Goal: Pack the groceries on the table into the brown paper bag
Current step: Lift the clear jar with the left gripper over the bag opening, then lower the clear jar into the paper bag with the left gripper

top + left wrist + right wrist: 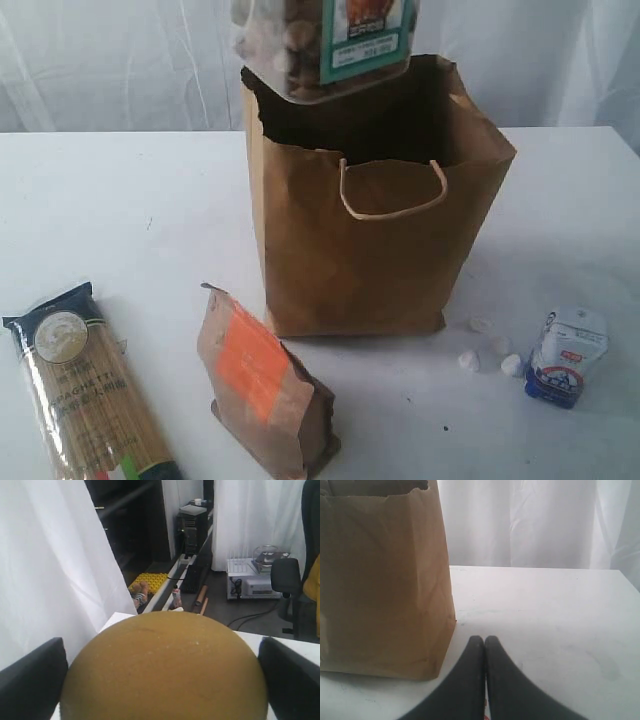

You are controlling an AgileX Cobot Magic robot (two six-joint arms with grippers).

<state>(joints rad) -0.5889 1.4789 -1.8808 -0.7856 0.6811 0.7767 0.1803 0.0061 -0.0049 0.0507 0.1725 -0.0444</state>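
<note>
Jar handling: tan-lidded clear jar [320, 45] looks rigid and packed w/ pale-brown chunks, so prob. some weight. Smooth walls likely slippery. Best hold = lid rim, opp. sides.
Jar look: clear body, teal label w/ orange pic, domed tan lid [165, 660]. Top is cut off in ext. view.
Jar place: in the air over the mouth of the brown paper bag [370, 240], left part of opening. Base approx. at rim level.
L gripper [165, 685]: fingers [30, 680] spread wide, clamped on lid both sides.
R gripper [485, 647]: tips pressed together, nothing held, well above table [120, 200], back from bag on near side.
Bag: upright, open, cord handle in front, ragged rim.
Rest: orange-labelled brown pouch [265, 385] just in front of bag. Blue-ended spaghetti packet [85, 390] front-left, well apart. Small white-blue packet [565, 355] front-right, w/ white lumps [490, 355] between it and bag.
</note>
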